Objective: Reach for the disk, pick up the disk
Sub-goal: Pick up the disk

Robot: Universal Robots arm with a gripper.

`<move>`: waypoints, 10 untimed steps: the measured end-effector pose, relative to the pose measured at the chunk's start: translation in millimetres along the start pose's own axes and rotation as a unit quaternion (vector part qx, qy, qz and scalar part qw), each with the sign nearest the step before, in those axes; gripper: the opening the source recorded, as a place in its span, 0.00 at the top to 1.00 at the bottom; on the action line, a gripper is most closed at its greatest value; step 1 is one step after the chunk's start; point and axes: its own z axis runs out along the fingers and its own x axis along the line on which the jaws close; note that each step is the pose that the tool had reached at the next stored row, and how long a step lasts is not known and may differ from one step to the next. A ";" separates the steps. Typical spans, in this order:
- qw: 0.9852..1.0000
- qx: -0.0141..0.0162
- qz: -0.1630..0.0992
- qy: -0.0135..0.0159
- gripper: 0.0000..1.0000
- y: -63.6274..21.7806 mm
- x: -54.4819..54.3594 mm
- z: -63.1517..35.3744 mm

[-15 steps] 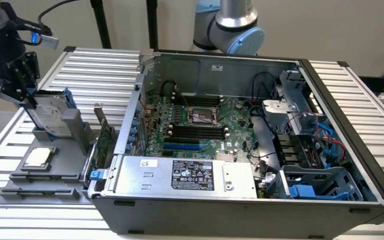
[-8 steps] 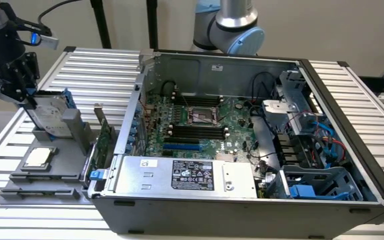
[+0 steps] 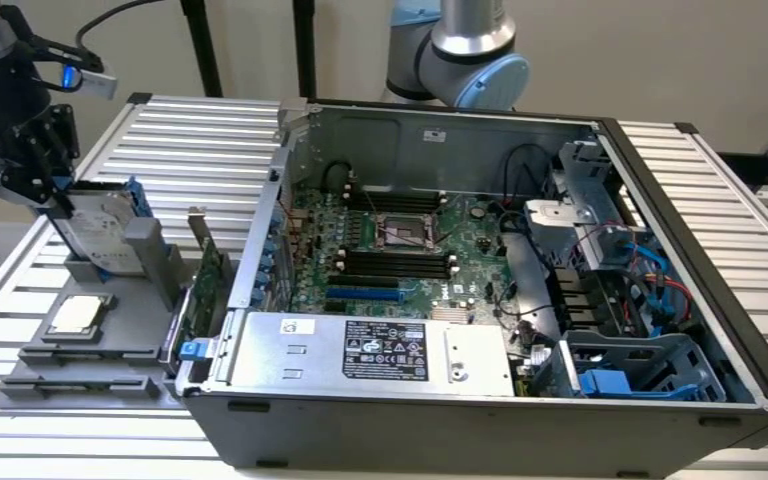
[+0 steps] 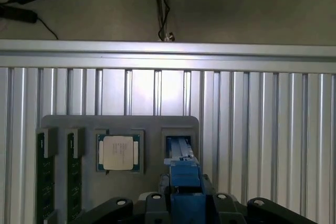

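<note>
Over on the exterior view's left, the gripper hangs down from the black wrist onto the disk. The disk stands upright on its edge in a grey holder at the left end of the slatted tabletop, blue rails showing along its sides. From the wrist view, the fingers sit one on each side of the disk's blue top edge and look clamped onto it, no gap that I can spot. Its bottom looks to be down in the holder's slot, though I can't tell for sure if it's seated or slightly raised.

Just nearer than the holder is a grey tray with a small square silver chip lying flat in its pocket. The wrist view also shows two memory sticks lying side by side in the same grey block, on the other side of the chip from the disk.

Moving right, the big open computer case takes up the middle of the tabletop. Inside it's the green motherboard toward the far side, and a silver box with a black label along the near wall. Further right in the case are some blue cables and a blue plastic bracket in the near right corner.
</note>
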 end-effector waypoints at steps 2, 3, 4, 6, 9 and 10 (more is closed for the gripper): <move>1.000 0.000 0.000 0.000 0.67 0.0 0.0 0.0; 1.000 0.000 0.000 0.000 0.67 0.0 0.0 0.0; 1.000 0.000 0.000 0.000 0.67 0.0 0.0 -0.1; 1.000 0.000 0.000 0.000 0.67 0.0 0.0 -1.2; 1.000 0.000 0.000 0.000 0.67 0.0 0.0 -5.8; 1.000 0.000 0.000 0.000 0.67 0.0 0.0 -7.6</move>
